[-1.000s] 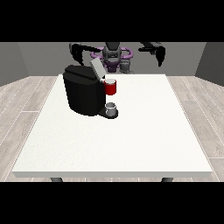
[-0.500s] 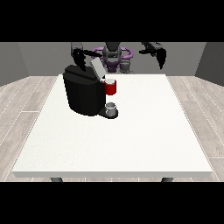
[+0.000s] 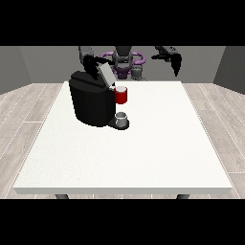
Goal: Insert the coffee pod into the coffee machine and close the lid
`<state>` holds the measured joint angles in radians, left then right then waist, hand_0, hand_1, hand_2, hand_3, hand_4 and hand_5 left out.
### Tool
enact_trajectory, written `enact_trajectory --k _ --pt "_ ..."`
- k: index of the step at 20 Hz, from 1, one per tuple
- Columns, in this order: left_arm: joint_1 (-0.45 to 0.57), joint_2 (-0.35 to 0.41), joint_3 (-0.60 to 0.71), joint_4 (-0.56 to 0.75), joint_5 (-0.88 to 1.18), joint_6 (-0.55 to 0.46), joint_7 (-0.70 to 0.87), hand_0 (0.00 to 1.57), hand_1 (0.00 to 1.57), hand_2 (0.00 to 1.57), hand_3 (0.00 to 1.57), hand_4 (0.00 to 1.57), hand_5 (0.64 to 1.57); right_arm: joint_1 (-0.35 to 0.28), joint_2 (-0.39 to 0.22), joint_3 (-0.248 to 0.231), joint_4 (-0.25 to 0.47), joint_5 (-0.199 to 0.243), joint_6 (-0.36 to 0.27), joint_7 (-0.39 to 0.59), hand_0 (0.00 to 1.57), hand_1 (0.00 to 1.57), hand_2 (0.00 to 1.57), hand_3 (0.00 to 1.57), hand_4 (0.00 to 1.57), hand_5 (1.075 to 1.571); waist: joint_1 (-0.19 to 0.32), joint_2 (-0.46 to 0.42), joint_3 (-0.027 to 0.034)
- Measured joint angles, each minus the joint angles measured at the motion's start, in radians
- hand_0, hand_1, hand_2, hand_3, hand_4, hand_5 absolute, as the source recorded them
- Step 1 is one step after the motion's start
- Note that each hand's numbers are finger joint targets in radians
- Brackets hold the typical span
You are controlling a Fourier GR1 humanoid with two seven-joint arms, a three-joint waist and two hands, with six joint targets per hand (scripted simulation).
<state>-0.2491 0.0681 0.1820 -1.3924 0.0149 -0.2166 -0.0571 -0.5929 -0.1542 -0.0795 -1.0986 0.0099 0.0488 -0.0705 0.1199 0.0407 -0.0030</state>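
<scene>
- A black coffee machine (image 3: pixel 92 101) stood on the white table (image 3: pixel 143 143), toward the far left part of it.
- Its lid (image 3: pixel 106 72) was raised and tilted, pale on its visible face, above the machine's top.
- A red part (image 3: pixel 121 95) sat on the machine's right side, just below the lid.
- A small grey cup (image 3: pixel 122 118) stood at the machine's foot, under the red part.
- The hand at the view's left (image 3: pixel 92 61) was just behind the lid, at the machine's top.
- The hand at the view's right (image 3: pixel 176 62) hung well apart from the machine, beyond the table's far edge, fingers pointing down.
</scene>
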Motion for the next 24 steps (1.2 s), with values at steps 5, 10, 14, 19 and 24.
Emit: enact_trajectory --k 5,10,14,19,24 --pt "0.005 0.004 -0.014 0.003 -0.012 0.012 -0.017 0.0 0.0 0.0 0.0 0.0 1.571 -0.027 0.007 0.008 0.012 0.02 -0.007 -0.02 0.0 0.0 0.0 0.0 0.0 1.571 0.004 0.015 -0.0021" --pt "-0.002 0.025 -0.005 0.013 0.004 0.011 -0.011 0.0 0.0 0.0 0.0 0.0 1.571 -0.07 0.016 0.009 0.038 0.018 0.006 0.008 0.0 0.0 0.0 0.0 0.0 1.571 0.001 0.018 0.0009" --pt "-0.015 0.019 -0.013 0.015 0.005 0.028 -0.012 0.0 0.0 0.0 0.0 0.13 1.571 -0.106 0.011 0.009 0.069 0.032 0.011 -0.002 0.0 0.0 0.0 0.0 0.15 1.571 0.007 0.038 0.0022" --pt "-0.012 0.034 -0.007 0.041 0.005 0.034 -0.026 0.0 0.0 0.0 0.0 0.15 1.571 -0.142 0.039 0.045 0.076 0.066 0.0 0.021 0.0 0.0 0.0 0.0 0.21 1.571 0.007 0.029 0.0027" --pt "-0.018 0.047 -0.001 0.05 0.024 0.023 -0.029 0.0 0.0 0.0 0.0 0.17 1.571 -0.186 0.039 0.058 0.094 0.108 -0.015 0.012 0.0 0.0 0.0 0.0 0.14 1.571 0.02 0.039 0.0027"
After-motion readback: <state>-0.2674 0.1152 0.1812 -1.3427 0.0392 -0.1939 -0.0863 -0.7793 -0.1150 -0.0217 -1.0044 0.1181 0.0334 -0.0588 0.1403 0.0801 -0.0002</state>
